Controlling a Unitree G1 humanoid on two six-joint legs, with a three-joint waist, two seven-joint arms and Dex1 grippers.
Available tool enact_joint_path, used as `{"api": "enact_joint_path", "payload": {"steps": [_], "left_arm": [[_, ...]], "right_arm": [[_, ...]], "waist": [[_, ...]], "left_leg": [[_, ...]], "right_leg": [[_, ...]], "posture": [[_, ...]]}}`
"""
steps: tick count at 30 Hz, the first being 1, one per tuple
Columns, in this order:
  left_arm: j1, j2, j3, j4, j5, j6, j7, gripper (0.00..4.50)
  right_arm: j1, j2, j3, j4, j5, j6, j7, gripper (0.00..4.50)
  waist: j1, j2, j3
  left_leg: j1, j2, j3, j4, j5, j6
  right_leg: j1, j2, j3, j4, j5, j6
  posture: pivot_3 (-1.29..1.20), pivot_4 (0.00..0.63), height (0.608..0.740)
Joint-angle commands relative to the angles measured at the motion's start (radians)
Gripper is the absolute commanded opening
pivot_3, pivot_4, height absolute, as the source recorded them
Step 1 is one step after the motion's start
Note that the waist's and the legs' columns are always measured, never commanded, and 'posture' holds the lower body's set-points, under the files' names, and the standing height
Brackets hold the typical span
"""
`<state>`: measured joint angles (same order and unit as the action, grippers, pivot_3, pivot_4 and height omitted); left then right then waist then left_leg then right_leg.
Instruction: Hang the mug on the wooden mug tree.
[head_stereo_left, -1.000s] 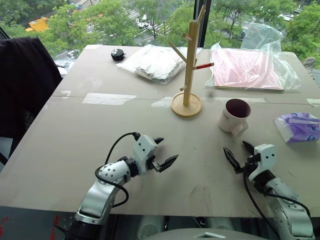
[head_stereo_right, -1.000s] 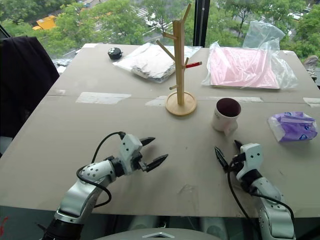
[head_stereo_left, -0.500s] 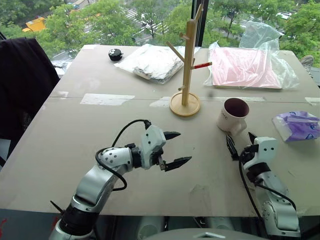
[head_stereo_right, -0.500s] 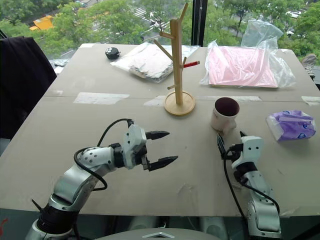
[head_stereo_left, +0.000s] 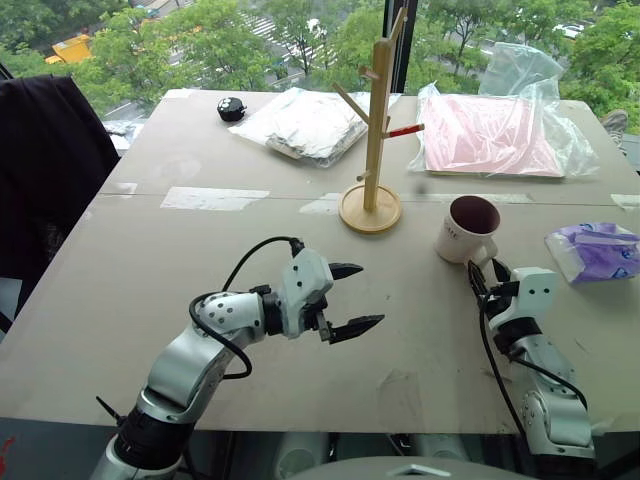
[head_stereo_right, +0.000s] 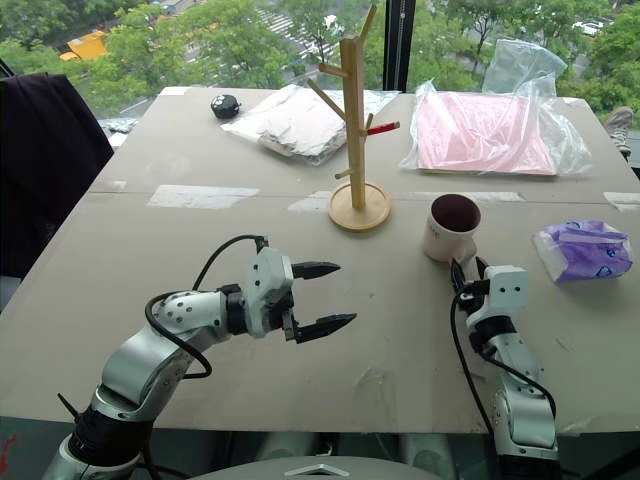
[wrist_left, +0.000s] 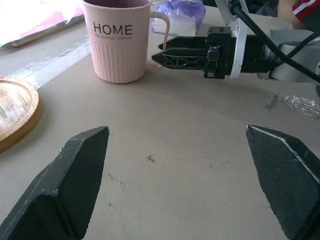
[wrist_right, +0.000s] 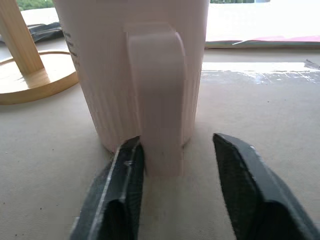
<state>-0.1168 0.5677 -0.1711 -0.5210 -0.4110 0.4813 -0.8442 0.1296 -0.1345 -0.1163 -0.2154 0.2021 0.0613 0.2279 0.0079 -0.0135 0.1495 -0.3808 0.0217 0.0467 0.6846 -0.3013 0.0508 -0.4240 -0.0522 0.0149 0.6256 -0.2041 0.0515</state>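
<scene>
The right claw lies level, its fingers astride the handle of the mug, apparently not yet pinching. The left claw hovers spread over the table, pointing right.

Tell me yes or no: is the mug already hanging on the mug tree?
No: the mug stands upright on the table, apart from the wooden mug tree, whose pegs are all bare.
</scene>
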Motion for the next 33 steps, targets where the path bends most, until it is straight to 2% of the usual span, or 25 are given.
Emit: {"api": "enact_joint_path", "payload": {"steps": [1,2,3,11,15,17,21,24,28,33], "left_arm": [[-0.002,0.006,-0.007,-0.039,0.007,-0.013,0.007,4.5],[-0.002,0.006,-0.008,-0.039,0.008,-0.013,0.007,4.5],[-0.001,0.007,-0.007,-0.039,0.009,-0.014,0.007,4.5],[0.011,-0.003,0.015,-0.03,0.002,-0.028,0.017,4.5],[0.042,-0.079,0.054,-0.022,-0.054,-0.055,0.049,4.5],[0.063,-0.118,0.066,-0.014,-0.053,-0.098,0.068,4.5],[0.107,-0.277,0.118,0.003,-0.065,-0.24,0.163,4.5],[0.13,-0.338,0.129,-0.01,-0.032,-0.318,0.211,4.5],[0.127,-0.376,0.121,-0.03,0.048,-0.402,0.288,4.5],[0.069,-0.411,0.096,-0.042,0.131,-0.43,0.382,4.5]], "right_arm": [[-0.01,-0.004,-0.005,-0.009,-0.002,-0.026,-0.001,0.45],[-0.011,-0.005,-0.004,-0.005,-0.005,-0.027,0.0,0.08],[-0.011,-0.007,-0.002,0.0,-0.009,-0.027,0.0,0.02],[-0.039,-0.034,0.025,0.035,-0.049,-0.035,0.023,0.02],[-0.105,-0.113,0.046,0.042,-0.061,-0.051,0.104,0.02],[-0.172,-0.183,0.057,0.054,-0.043,-0.041,0.195,0.02],[-0.415,-0.396,0.089,0.183,-0.029,-0.072,0.466,0.02],[-0.615,-0.49,0.127,0.34,-0.026,-0.125,0.637,0.02],[-0.899,-0.524,0.177,0.6,-0.053,-0.222,0.815,0.02],[-1.16,-0.503,0.228,0.915,-0.108,-0.368,0.944,0.02]], "waist": [[0.0,0.0,0.0],[0.0,0.0,0.0],[0.0,0.0,0.0],[-0.008,0.0,0.0],[-0.021,0.0,0.0],[-0.023,0.0,0.001],[-0.023,0.002,0.003],[-0.021,0.001,0.003],[-0.021,0.001,0.003],[-0.019,0.001,0.004]], "left_leg": [[0.0,0.0,0.0,0.0,0.0,0.0],[0.0,0.0,0.0,0.0,0.0,0.0],[0.0,0.0,0.0,0.0,0.0,0.0],[0.001,0.0,0.0,0.0,0.0,0.0],[0.001,0.0,0.002,0.0,0.0,0.0],[0.001,0.0,0.001,0.0,0.0,0.0],[0.001,-0.001,0.002,0.001,0.0,0.0],[0.001,-0.003,0.001,0.002,0.0,0.0],[0.001,-0.003,-0.001,0.0,0.0,0.0],[0.001,-0.001,0.0,0.0,0.0,0.0]], "right_leg": [[0.0,0.0,0.0,0.0,0.0,0.0],[0.0,0.0,0.0,0.0,0.0,0.0],[0.0,0.0,0.0,0.0,0.0,0.0],[0.0,0.0,0.001,0.0,0.0,0.0],[0.0,0.0,0.002,0.0,0.0,0.0],[0.0,0.0,0.001,0.0,0.0,0.0],[0.001,0.0,0.002,0.0,0.001,0.0],[0.002,0.0,0.002,0.0,0.001,0.0],[0.002,0.003,0.0,0.0,0.001,0.0],[0.002,0.002,0.001,-0.001,0.003,0.003]], "posture": [[0.0,0.15,0.74],[0.0,0.15,0.74],[0.0,0.15,0.74],[0.0,0.15,0.74],[0.0,0.15,0.74],[0.0,0.15,0.74],[0.0,0.15,0.74],[0.0,0.15,0.74],[0.0,0.15,0.74],[0.0,0.15,0.74]]}}
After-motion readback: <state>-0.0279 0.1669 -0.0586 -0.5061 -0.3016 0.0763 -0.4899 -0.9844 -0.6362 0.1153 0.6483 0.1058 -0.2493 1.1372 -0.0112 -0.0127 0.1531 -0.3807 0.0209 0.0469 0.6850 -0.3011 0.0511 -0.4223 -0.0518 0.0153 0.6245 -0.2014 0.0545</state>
